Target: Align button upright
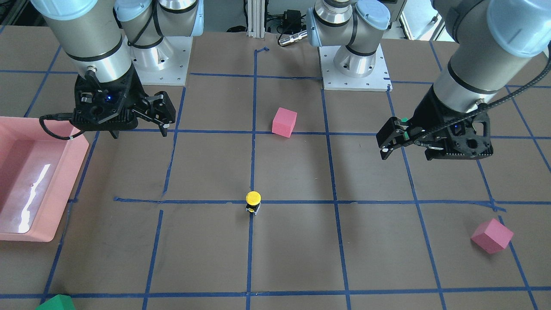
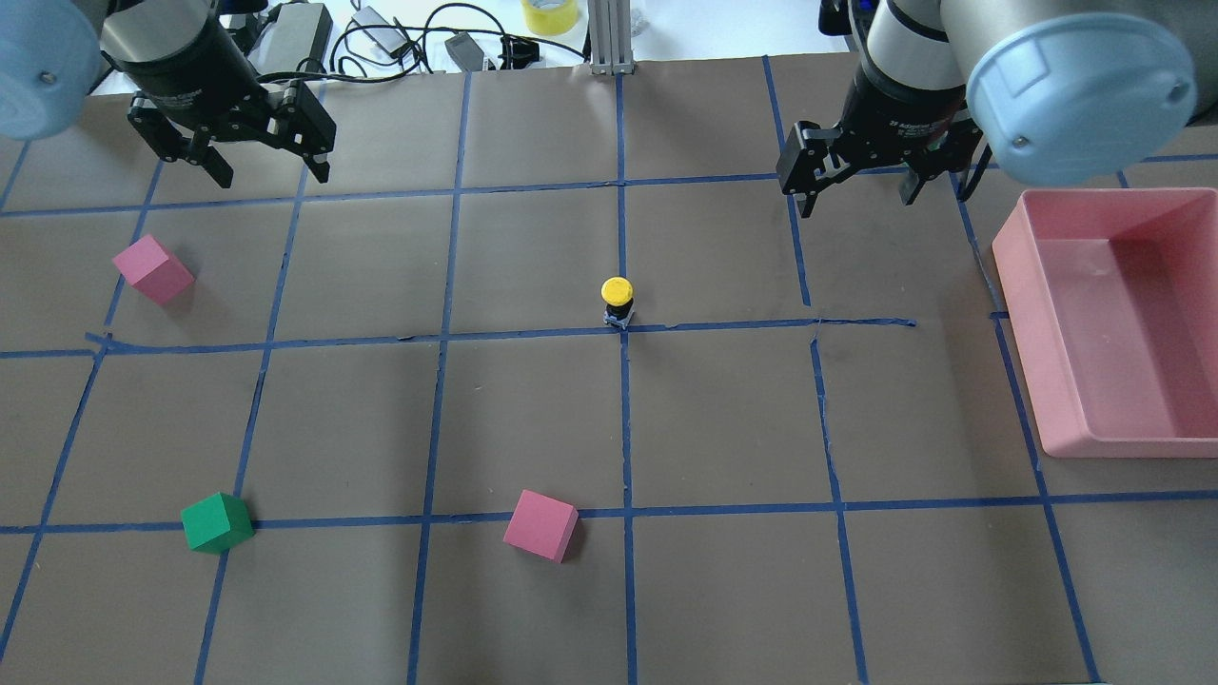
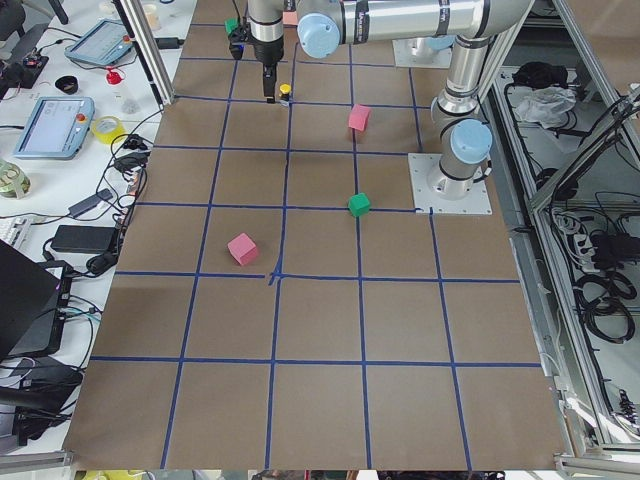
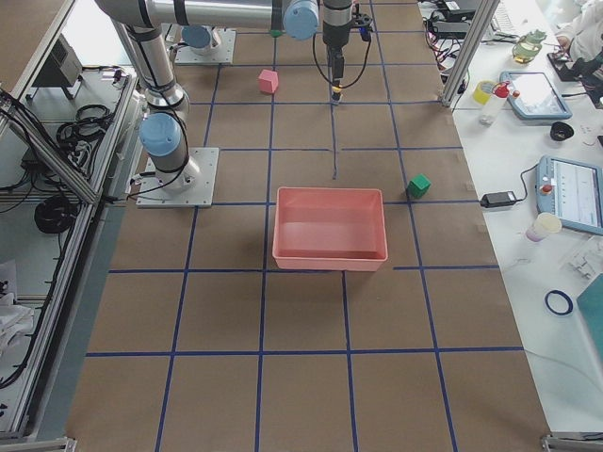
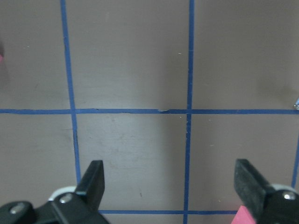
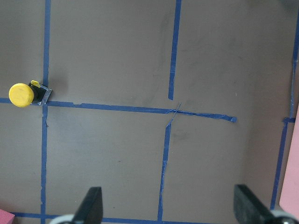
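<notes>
The button [image 2: 618, 300] stands upright on a blue tape crossing at the table's middle, with its yellow cap on top and its black body on a silvery base. It also shows in the front view [image 1: 253, 202] and at the left edge of the right wrist view [image 6: 25, 93]. My left gripper [image 2: 273, 178] hangs open and empty above the far left of the table, well away from the button. My right gripper [image 2: 854, 205] hangs open and empty above the far right. Both wrist views show the fingers spread wide, left [image 5: 170, 182] and right [image 6: 169, 205].
A pink tray [image 2: 1123, 442] sits at the right edge of the table. One pink cube [image 2: 152, 269] lies at the left and another [image 2: 540, 525] near the front middle. A green cube [image 2: 217, 522] lies at the front left. Blue tape lines grid the brown table.
</notes>
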